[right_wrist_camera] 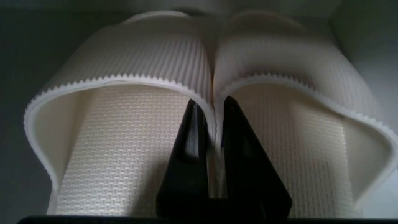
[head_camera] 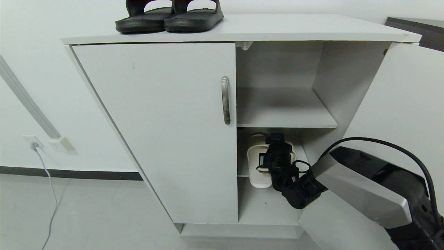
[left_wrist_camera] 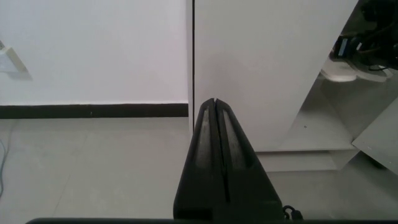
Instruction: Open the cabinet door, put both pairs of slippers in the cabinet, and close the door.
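Left gripper [left_wrist_camera: 214, 106]: fingers pressed together, empty, low before closed left door [head_camera: 156, 132]. Black slippers [head_camera: 170, 17] on cabinet top [head_camera: 312, 29], high above it; left arm likely nearer.
Right gripper [right_wrist_camera: 212, 115]: clamped on touching inner edges of white slippers [right_wrist_camera: 118, 137]. Pair's long axis runs straight ahead of fingers, onto middle shelf [head_camera: 242, 166]. Heels overhang shelf edge toward wrist; probably push deeper before release.

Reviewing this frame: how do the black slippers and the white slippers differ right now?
Colour: the black slippers are dark, the white slippers pale. Place: the black slippers sit on the cabinet top; the white slippers are inside, on a lower shelf. Hold: the right gripper pinches the white slippers' adjoining edges; nothing touches the black slippers. Both pairs lie side by side.
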### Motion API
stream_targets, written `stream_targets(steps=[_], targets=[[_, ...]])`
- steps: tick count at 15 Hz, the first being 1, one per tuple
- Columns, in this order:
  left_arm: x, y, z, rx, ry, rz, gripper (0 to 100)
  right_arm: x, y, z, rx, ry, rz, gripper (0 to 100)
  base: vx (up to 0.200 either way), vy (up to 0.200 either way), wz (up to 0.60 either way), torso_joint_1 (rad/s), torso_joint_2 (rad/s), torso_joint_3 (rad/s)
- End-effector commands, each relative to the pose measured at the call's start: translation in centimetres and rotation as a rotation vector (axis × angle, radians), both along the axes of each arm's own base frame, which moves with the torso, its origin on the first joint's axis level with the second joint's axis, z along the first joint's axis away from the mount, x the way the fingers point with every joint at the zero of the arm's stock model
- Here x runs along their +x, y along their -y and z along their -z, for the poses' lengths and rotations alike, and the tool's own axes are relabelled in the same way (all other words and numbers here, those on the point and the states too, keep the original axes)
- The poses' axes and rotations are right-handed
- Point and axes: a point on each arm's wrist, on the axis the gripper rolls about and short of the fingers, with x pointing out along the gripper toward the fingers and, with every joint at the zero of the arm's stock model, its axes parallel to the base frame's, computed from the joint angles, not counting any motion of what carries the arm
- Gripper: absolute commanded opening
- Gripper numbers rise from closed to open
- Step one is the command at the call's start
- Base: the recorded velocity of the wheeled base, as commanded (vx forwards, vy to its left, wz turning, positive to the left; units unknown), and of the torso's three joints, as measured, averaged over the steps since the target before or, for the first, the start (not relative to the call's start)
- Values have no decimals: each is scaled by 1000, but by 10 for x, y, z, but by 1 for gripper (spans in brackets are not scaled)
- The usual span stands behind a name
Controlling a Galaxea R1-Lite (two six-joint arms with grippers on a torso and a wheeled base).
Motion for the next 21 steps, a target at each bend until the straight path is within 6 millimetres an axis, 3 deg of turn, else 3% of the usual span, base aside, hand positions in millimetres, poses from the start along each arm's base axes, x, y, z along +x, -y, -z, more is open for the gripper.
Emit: stream_targets(steps=[1,7,17,18,21], targets=[[0,0,0,0,-1,0,0,14,1,2,9,16,17,0,0,0,0,0,0,0],[0,0,0,0,-1,0,0,28,4,2,6,5,-6,0,0,0,0,0,0,0],[0,0,0,0,-1,0,0,35,7,13,-6,-12,6,0,0,0,0,0,0,0],[0,0,0,1,-1,0,0,35,7,13,-9,-17,5,100,0,0,0,0,0,0],[0,0,0,1,-1,0,0,34,7,15,-11,-21,6,100,0,0,0,0,0,0]])
